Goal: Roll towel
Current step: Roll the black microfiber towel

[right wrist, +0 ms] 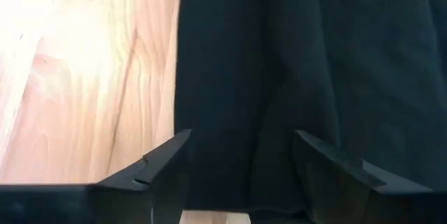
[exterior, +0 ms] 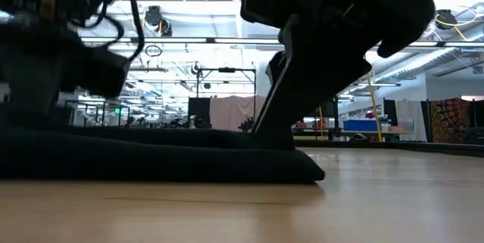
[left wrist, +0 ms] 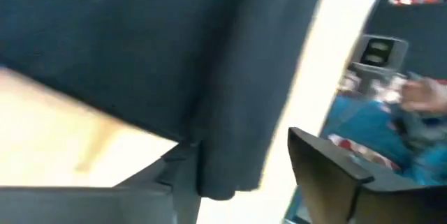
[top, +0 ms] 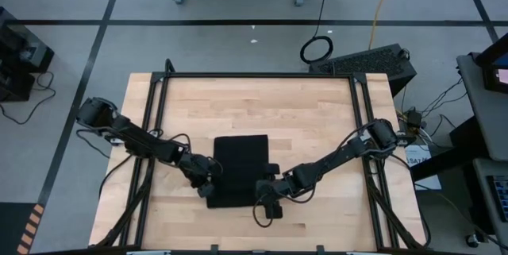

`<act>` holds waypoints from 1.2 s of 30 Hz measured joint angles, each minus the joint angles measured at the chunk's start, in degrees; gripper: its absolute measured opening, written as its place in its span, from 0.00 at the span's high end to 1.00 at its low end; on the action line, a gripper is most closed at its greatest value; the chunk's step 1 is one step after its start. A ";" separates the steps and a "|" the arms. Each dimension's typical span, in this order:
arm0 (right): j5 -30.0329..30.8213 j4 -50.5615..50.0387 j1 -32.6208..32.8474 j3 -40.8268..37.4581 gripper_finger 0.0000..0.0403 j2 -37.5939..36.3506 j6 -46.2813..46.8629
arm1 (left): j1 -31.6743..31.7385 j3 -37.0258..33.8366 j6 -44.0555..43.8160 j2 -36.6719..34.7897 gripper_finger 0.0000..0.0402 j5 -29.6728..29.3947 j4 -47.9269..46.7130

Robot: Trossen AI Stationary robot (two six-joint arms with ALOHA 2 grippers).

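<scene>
we start with the pale wooden slatted desk [top: 309, 128], framed by black rails, which carries everything here. on it, near the front edge and about midway across, lies the plain black soft cloth towel [top: 240, 160]. from above it reads as a dark, roughly rectangular patch, mostly flat. in the low view the towel [exterior: 151, 160] sits as a low dark slab with a thick, rounded edge toward the camera, so we judge that a fold or the first turn of a roll may have been made at the front end, though we cannot say how many turns. most of the cloth is spread out, so we think the rolling is at an early stage and the bulk of it is left to do.

the left tool [top: 208, 182] sits at the towel's front left corner. its wrist view shows its two dark fingers [left wrist: 328, 165] set apart with an edge of the cloth [left wrist: 174, 63] hanging between them, not pinched as far as we can see.

the right tool [top: 268, 206] is at the towel's front right corner. its fingers [right wrist: 157, 165] stand wide, straddling the towel's edge [right wrist: 307, 56] with nothing gripped.

we cannot see the white tag anywhere.
</scene>
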 joint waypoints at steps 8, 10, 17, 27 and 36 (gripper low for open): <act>-1.40 -0.49 -0.02 0.00 0.41 1.54 2.23 | -0.04 0.48 -0.71 -10.68 0.43 0.83 -5.83; -1.59 -0.89 -0.02 0.00 0.41 1.56 3.34 | 0.11 0.48 1.28 -13.90 0.43 -0.58 -10.54; -1.40 -2.08 0.13 0.00 0.41 1.75 7.53 | 1.09 0.50 6.15 -23.69 0.43 -11.74 -15.90; -1.49 -6.58 0.30 0.90 0.41 -3.18 8.27 | -8.24 0.46 16.01 -22.95 0.42 -24.79 -9.05; 0.02 -5.71 5.71 -1.28 0.41 -6.02 8.27 | -16.04 4.61 25.70 -12.86 0.22 -34.46 -0.16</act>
